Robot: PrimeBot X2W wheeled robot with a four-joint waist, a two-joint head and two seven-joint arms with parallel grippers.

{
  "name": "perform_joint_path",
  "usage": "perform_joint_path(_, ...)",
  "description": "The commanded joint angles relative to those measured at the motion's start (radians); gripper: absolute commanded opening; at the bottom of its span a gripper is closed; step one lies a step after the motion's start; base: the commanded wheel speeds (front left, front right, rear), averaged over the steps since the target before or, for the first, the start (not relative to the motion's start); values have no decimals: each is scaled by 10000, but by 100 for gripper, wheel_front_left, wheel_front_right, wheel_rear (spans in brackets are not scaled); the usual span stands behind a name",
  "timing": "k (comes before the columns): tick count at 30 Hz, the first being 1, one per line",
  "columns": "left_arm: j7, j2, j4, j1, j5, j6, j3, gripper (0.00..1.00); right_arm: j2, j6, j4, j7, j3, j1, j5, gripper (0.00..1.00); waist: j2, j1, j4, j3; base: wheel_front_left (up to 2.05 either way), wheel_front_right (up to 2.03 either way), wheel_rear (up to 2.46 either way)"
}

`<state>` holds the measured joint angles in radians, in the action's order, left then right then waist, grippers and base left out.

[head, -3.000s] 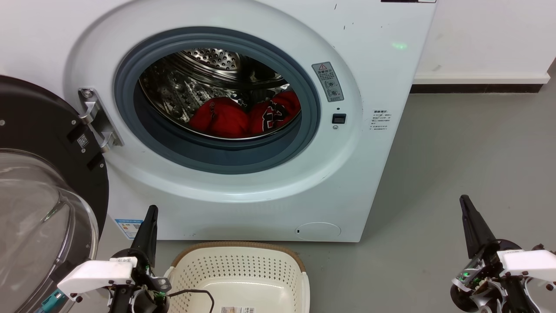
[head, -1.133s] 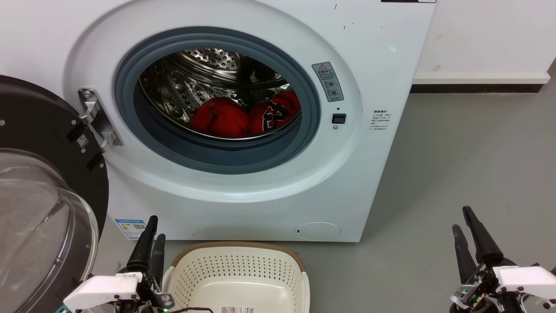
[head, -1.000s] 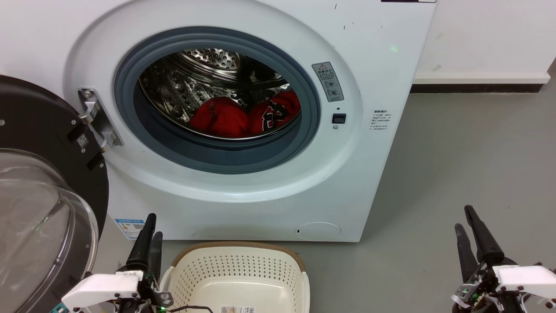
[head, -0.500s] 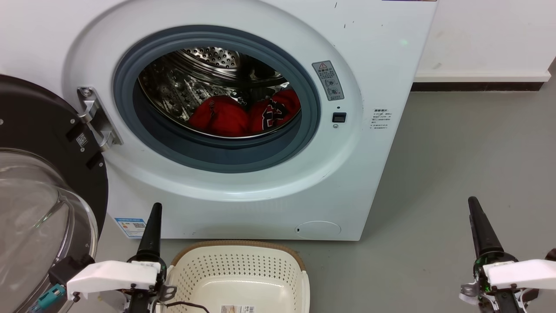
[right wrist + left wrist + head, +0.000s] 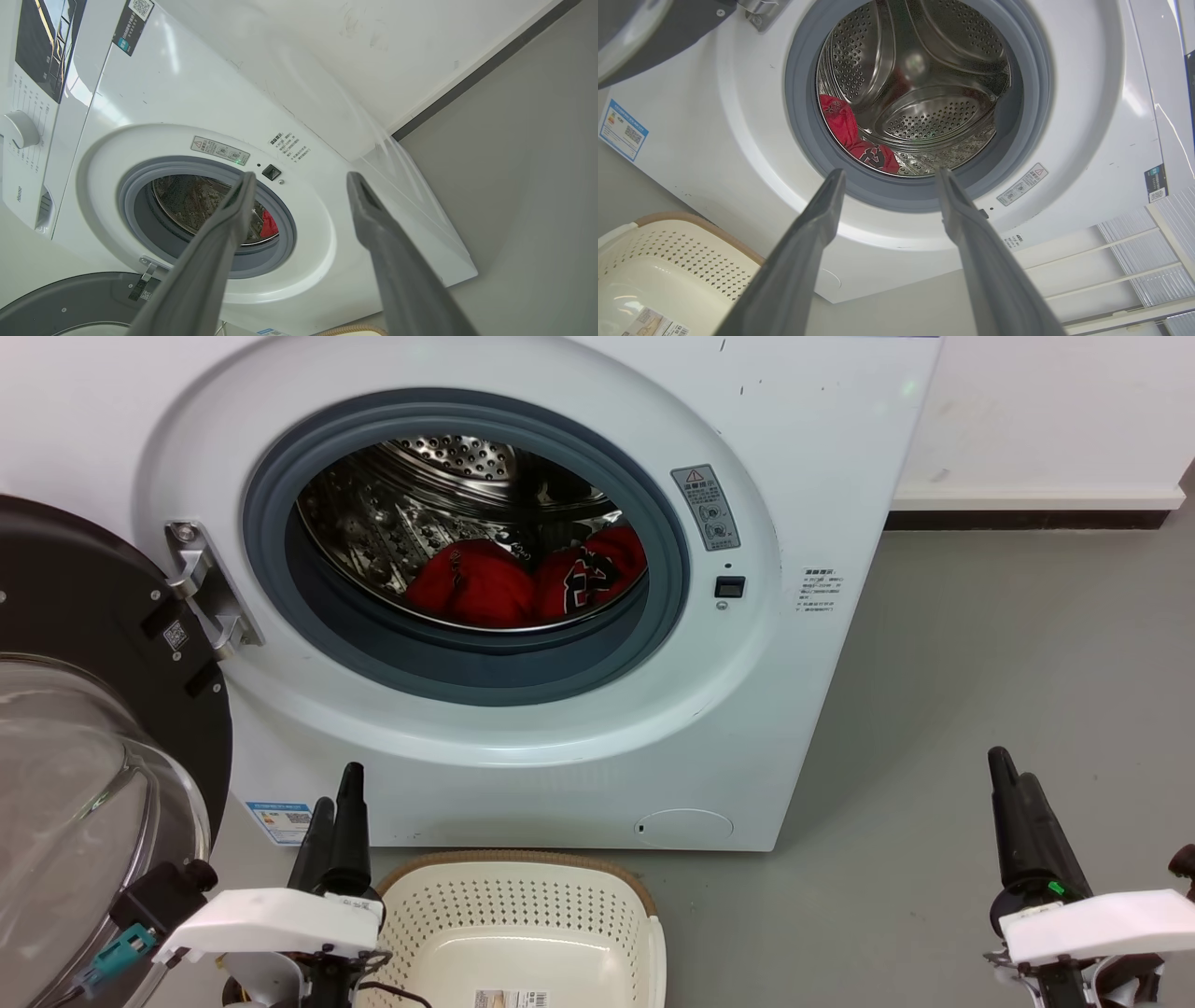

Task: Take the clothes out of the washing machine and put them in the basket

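Note:
The white washing machine point(image 5: 822, 448) stands with its porthole open. Two red clothes lie low in the steel drum: a plain one point(image 5: 476, 593) on the left and a lettered one point(image 5: 597, 574) on the right. The cream basket point(image 5: 523, 896) sits on the floor below the porthole. My left gripper point(image 5: 338, 786) hovers open just left of the basket, outside the machine. In the left wrist view the left gripper point(image 5: 889, 175) points at the porthole and the clothes point(image 5: 840, 123). My right gripper point(image 5: 1012, 765) is open over the floor at the lower right, fingers point(image 5: 233, 219) empty.
The black-framed glass door point(image 5: 75, 616) is swung open at the left, close to my left arm. Grey floor point(image 5: 980, 644) stretches to the right of the machine up to a white wall with a dark skirting point(image 5: 1018, 525).
Both grippers have risen a little towards the machine and turned at the wrist. The head view has shifted slightly. The clothes and basket lie as before.

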<state>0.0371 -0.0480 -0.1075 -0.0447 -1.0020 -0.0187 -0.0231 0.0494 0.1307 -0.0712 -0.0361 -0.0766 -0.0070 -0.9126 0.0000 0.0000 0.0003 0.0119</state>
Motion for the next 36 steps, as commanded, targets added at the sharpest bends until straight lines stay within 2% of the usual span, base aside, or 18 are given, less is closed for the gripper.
perform_joint_path(1, 127, -20, 273, -43, 480, 51, 71, 100, 23, 1, 313, -133, 50, -10, 546, 100, 0, 0, 0, 8, 0, 0, 0)
perform_joint_path(25, 896, -23, 1005, 307, 3768, 216, 455, 100, 22, 1, 1282, -900, 213, 468, 4131, 100, 0, 0, 28, 71, 0, 0, 0)
perform_joint_path(36, 1196, -25, 1025, 470, 5064, 526, 627, 100, 20, 1, 1671, -1197, 269, 657, 5423, 100, 0, 0, 36, 67, 0, 0, 0)
